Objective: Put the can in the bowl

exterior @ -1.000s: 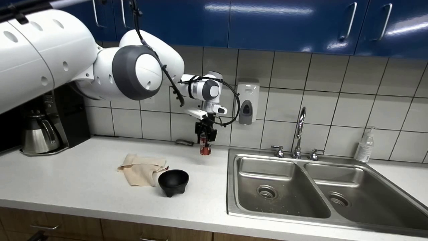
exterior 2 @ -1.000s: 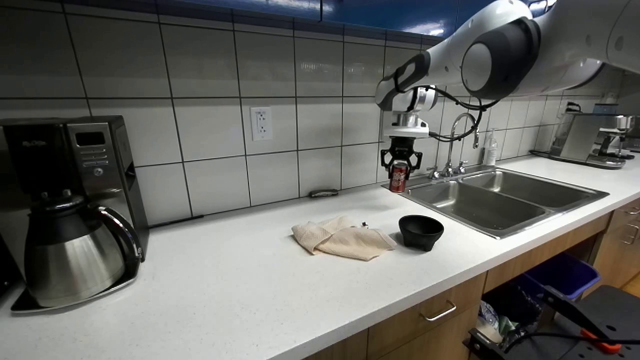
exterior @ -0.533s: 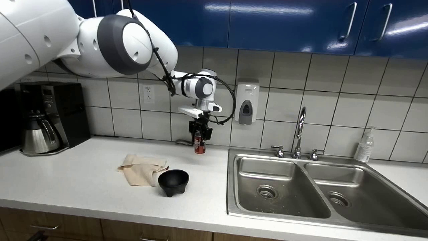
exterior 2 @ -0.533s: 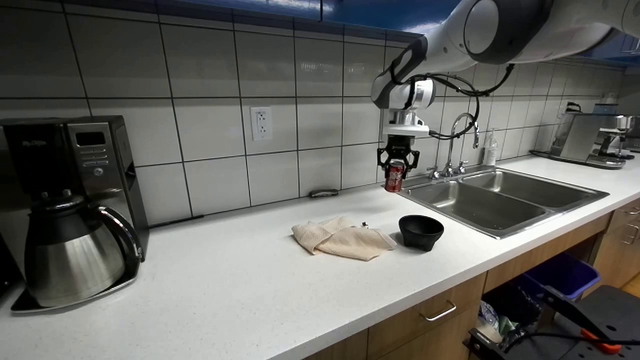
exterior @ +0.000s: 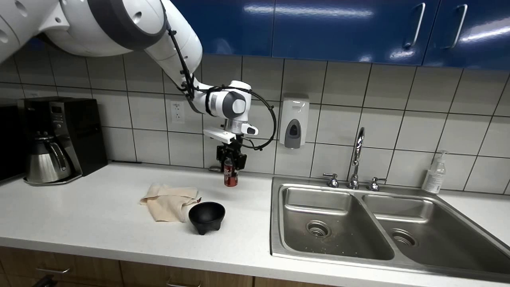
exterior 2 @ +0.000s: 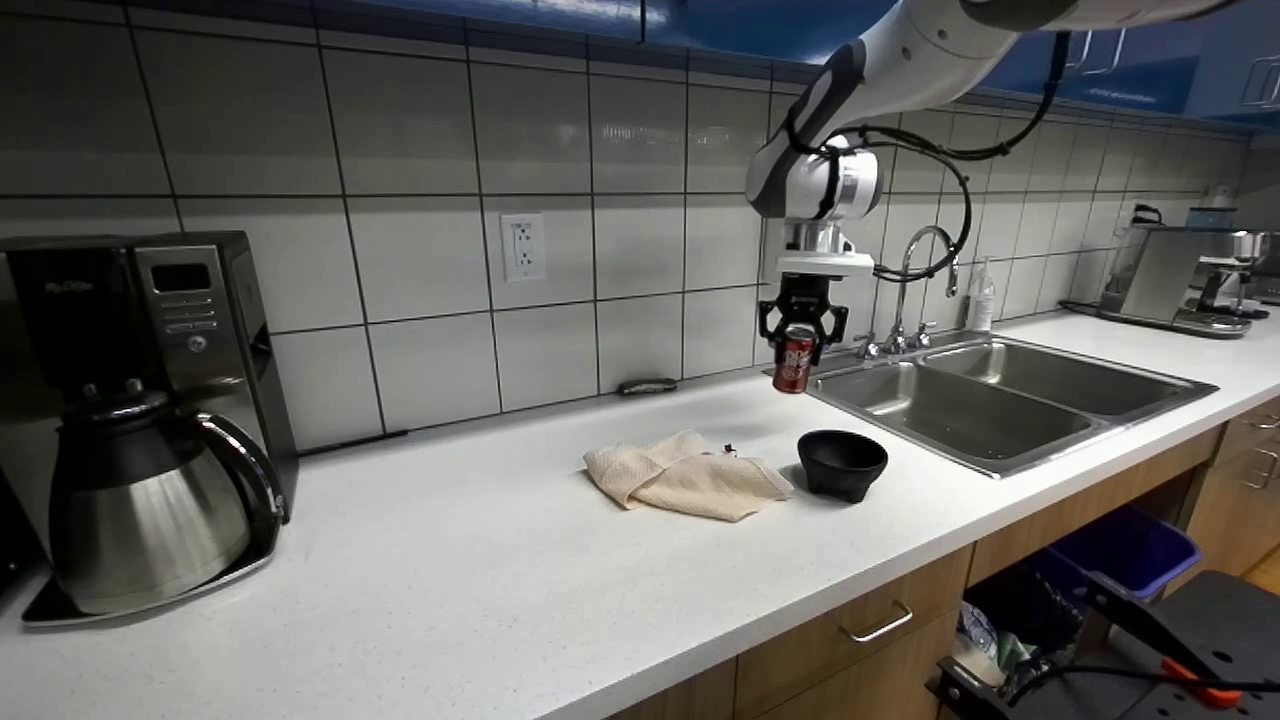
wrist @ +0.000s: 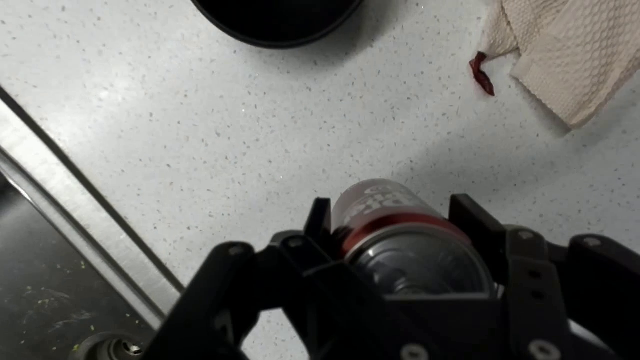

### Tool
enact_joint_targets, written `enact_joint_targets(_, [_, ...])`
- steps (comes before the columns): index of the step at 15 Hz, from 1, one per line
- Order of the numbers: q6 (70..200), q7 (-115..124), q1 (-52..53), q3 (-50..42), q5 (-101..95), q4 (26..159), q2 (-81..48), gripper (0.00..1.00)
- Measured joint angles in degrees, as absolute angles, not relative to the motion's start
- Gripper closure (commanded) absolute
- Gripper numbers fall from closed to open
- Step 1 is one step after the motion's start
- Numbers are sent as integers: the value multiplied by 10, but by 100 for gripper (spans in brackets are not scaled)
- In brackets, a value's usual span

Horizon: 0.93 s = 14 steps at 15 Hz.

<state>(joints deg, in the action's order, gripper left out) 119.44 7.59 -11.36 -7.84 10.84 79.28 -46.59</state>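
Note:
The red can (exterior: 230,179) is between the fingers of my gripper (exterior 2: 799,350), which is shut on it. The can's red side (exterior 2: 793,368) faces out below the fingers in both exterior views, and it hangs above the counter, slightly tilted. In the wrist view the can's silvery top (wrist: 425,262) sits between the two black fingers (wrist: 477,225). The black bowl (exterior: 207,218) stands on the counter, lower and nearer the front edge than the can. Its near rim (wrist: 280,45) shows at the top of the wrist view; the rest is cut off there. The bowl's inside holds nothing visible.
A beige cloth (exterior 2: 690,480) lies beside the bowl, with a small dark red scrap (wrist: 481,74) at its corner. The steel sink (exterior: 334,223) is on the bowl's other side. A coffee maker (exterior 2: 150,420) stands farther off. A tiled wall (exterior: 183,147) rises behind the can.
My gripper, with the can in it, has moved along the counter away from the sink in an exterior view and now hangs slightly higher. The arm's upper links have risen. Bowl and cloth have not moved.

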Motion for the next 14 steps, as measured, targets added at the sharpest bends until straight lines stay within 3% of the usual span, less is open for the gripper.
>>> enact_joint_targets(14, [1338, 16, -93, -73, 107, 1159, -237, 62])
